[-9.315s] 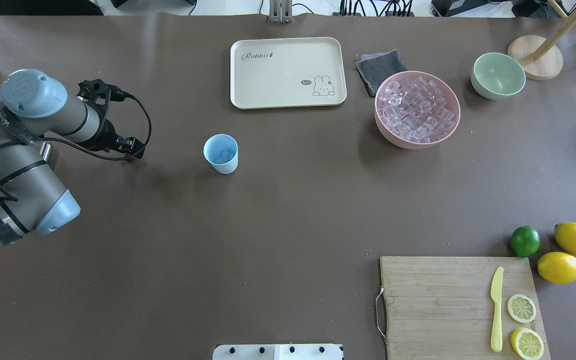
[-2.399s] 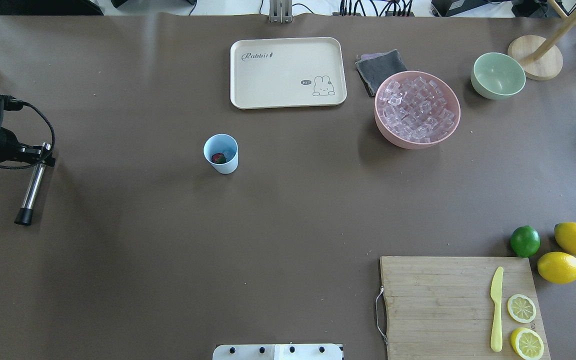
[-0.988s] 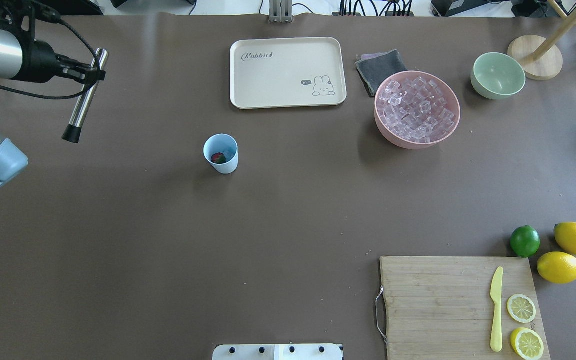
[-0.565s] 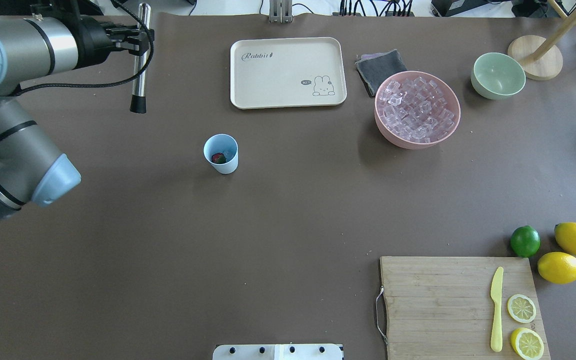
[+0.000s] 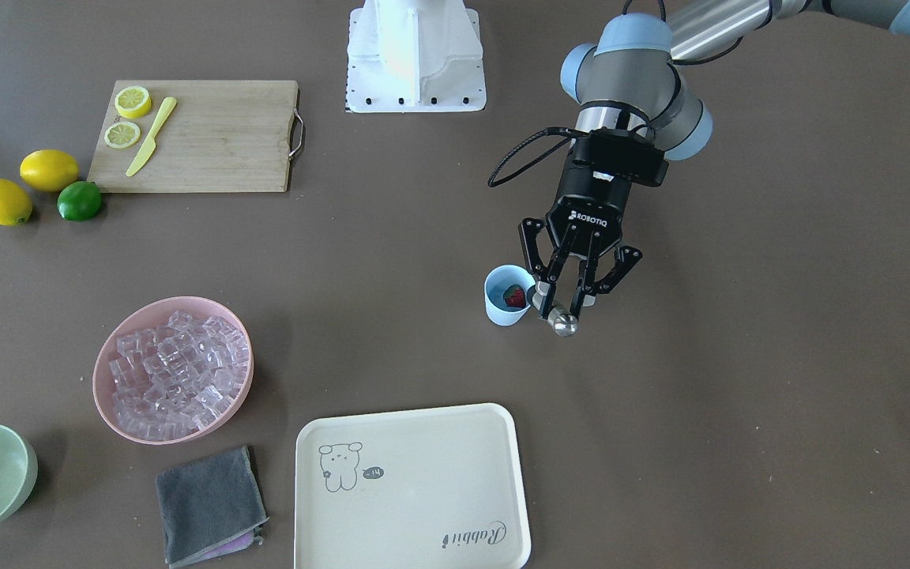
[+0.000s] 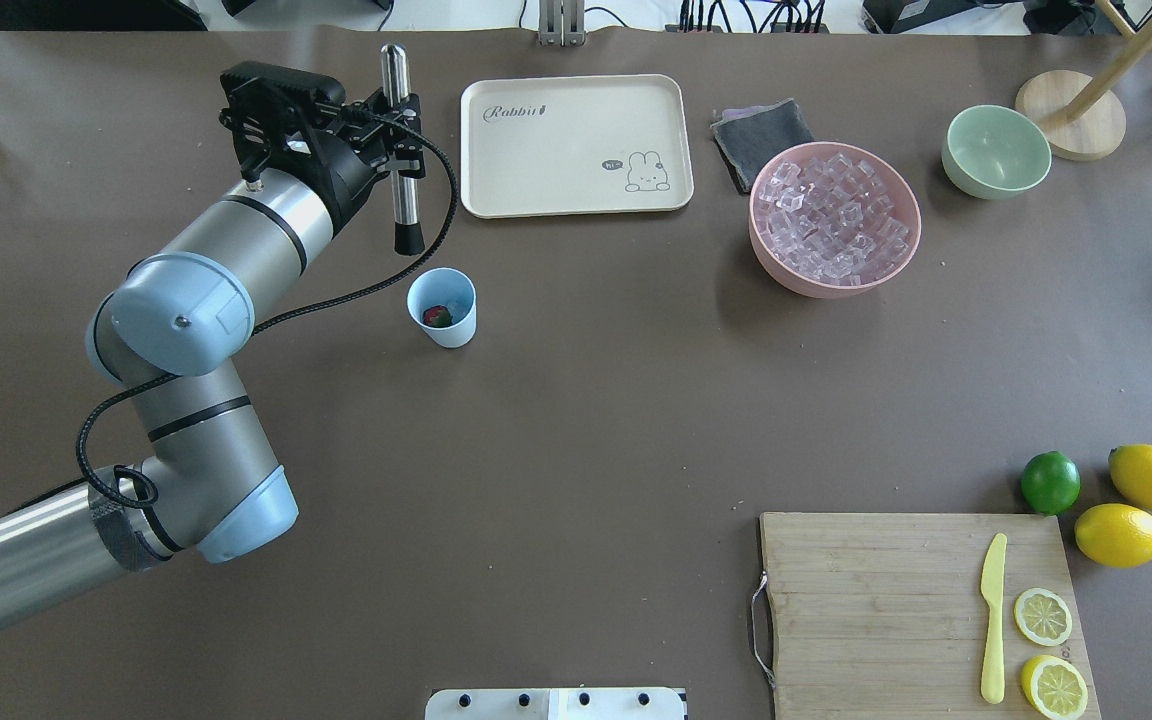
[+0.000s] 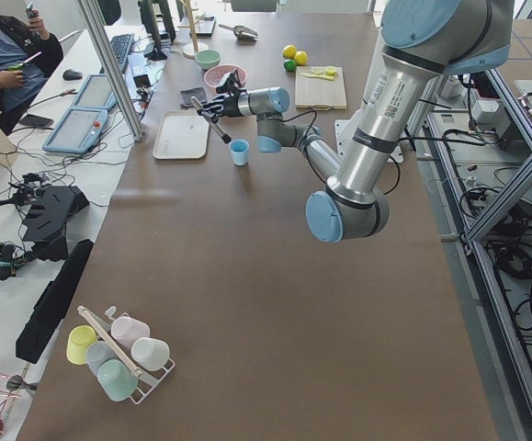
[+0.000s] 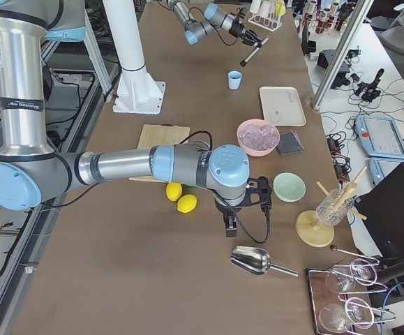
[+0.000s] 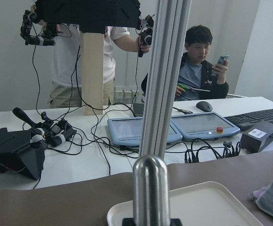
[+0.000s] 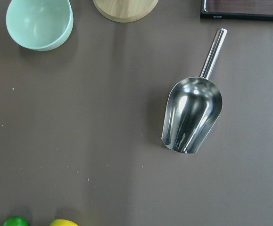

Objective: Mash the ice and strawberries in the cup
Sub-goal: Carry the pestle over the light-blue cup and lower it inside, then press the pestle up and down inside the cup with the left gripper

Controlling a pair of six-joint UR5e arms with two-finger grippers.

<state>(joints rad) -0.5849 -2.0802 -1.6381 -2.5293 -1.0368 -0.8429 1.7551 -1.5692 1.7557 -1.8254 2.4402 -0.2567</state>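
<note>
Left gripper [image 6: 402,135] clamped on smooth steel muddler [image 6: 404,215], black-tipped, tapered plastic cup [image 6: 441,307] near the gripper, which had swung closer, right gripper [image 8: 231,229] wide open and empty.

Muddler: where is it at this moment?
In the overhead view the muddler is on the left side, clamped in the left gripper, left of the cream tray, its black tip just beyond the blue cup, not inside it.

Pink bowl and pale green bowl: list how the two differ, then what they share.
The pink bowl is the larger; the pale green bowl is clearly smaller. The pink bowl is filled with ice; the pale green bowl is empty. Both are round, handleless and stand upright on the table, apart.
</note>
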